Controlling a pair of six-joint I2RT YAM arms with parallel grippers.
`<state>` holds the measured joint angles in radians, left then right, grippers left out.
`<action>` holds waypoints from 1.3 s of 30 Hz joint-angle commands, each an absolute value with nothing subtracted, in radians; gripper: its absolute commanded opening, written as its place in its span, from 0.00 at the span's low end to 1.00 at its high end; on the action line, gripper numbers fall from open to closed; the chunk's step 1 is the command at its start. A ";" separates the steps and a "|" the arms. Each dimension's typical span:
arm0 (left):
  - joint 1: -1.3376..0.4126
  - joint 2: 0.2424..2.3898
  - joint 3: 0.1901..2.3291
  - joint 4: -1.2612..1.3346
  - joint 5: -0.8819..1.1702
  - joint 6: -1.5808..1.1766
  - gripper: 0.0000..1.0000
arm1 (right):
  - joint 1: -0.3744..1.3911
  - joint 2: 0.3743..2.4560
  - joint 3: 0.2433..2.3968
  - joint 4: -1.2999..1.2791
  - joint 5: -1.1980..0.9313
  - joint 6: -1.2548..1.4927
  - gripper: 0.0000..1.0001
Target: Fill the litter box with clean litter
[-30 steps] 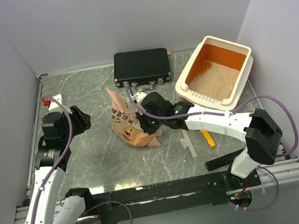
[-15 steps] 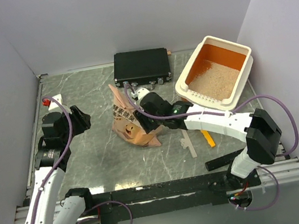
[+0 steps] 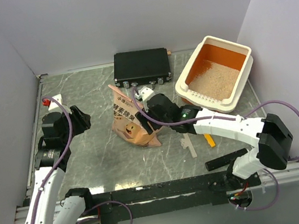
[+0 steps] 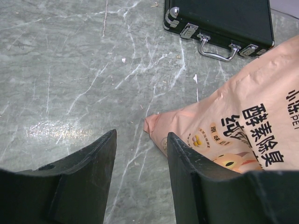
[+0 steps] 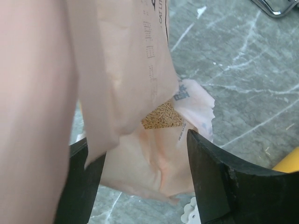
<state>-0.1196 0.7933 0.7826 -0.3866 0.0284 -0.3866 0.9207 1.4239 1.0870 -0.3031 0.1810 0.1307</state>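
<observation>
Straddling the torn mouth of the crumpled paper bag (image 5: pixel 131 70), the right end effector (image 5: pixel 140 140) has its two dark fingers set wide apart with loose paper hanging between them. One flap lies against the left-hand finger (image 5: pixel 77 186), but I cannot tell whether the paper is actually being pinched. Tan pellets (image 5: pixel 161 116) show inside the tear. The right arm reaches this bag from the bag's right, crossing low over the grey marbled tabletop (image 3: pixel 99 155). The left end effector (image 4: pixel 141 135) is released, its fingers parted with nothing between them, and it hovers to the bag's left, apart from it and aimed at the bag's near corner. Behind the bag lies the flat black case (image 3: pixel 142 66), closed, with its handle facing the bag. Right of the bag and farther back sits the litter box (image 3: pixel 228 41), and the clean litter (image 3: pixel 219 80) covers much of its orange floor. A yellow scoop (image 3: pixel 208 138) lies to the bag's right, nearer the arm bases.
</observation>
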 commanded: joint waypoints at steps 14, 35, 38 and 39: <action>-0.124 0.769 0.787 -0.379 0.029 -0.390 0.53 | 0.859 1.456 1.019 -0.108 0.040 0.147 0.18; -0.124 0.767 0.788 -0.367 0.049 -0.379 0.53 | 0.815 1.393 0.973 -0.093 -0.066 0.127 1.00; -0.126 0.773 0.795 -0.353 0.063 -0.376 0.53 | 0.816 1.326 1.009 -0.182 -0.060 0.106 1.00; -0.127 0.776 0.798 -0.351 0.069 -0.374 0.53 | 0.819 1.306 1.023 -0.211 -0.055 0.101 1.00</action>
